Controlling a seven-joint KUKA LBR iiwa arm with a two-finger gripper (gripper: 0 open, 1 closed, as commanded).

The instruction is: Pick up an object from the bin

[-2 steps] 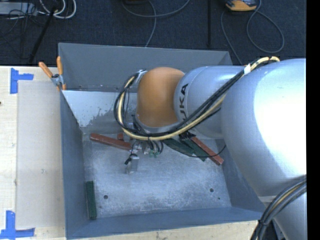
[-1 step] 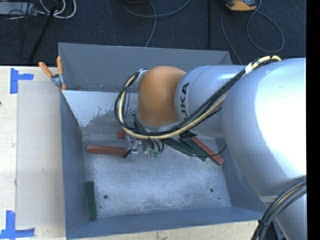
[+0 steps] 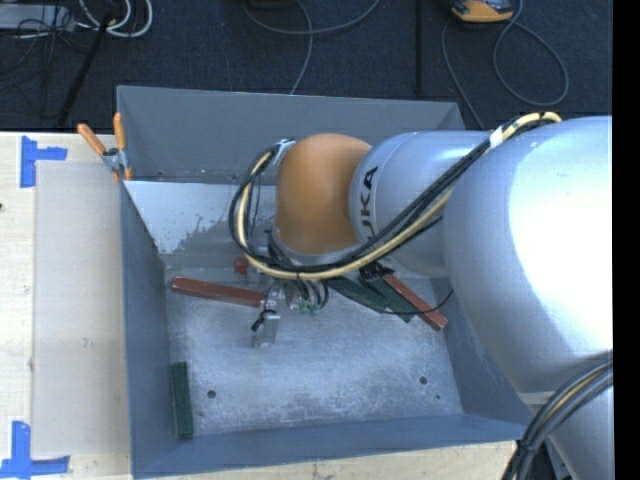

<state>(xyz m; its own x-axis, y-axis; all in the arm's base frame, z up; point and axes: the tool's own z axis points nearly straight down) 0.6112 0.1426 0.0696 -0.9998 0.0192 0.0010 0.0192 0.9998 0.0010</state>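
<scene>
Camera view: end effector (image 3: 265, 326), opening impossible to tell, beside a long flat reddish-brown stick (image 3: 215, 291).

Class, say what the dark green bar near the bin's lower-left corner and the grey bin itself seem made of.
Dark green rectangular bar: possibly foam or plastic; matte, no shine. Grey bin: likely metal; dull, with a scuffed whitish floor and flat folded walls.

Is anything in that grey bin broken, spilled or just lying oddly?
Nothing looks broken or spilled. The one oddity is a dark green block lying alone near the lower-left corner of the bin, well apart from the reddish-brown stick next to the gripper in the middle.
</scene>
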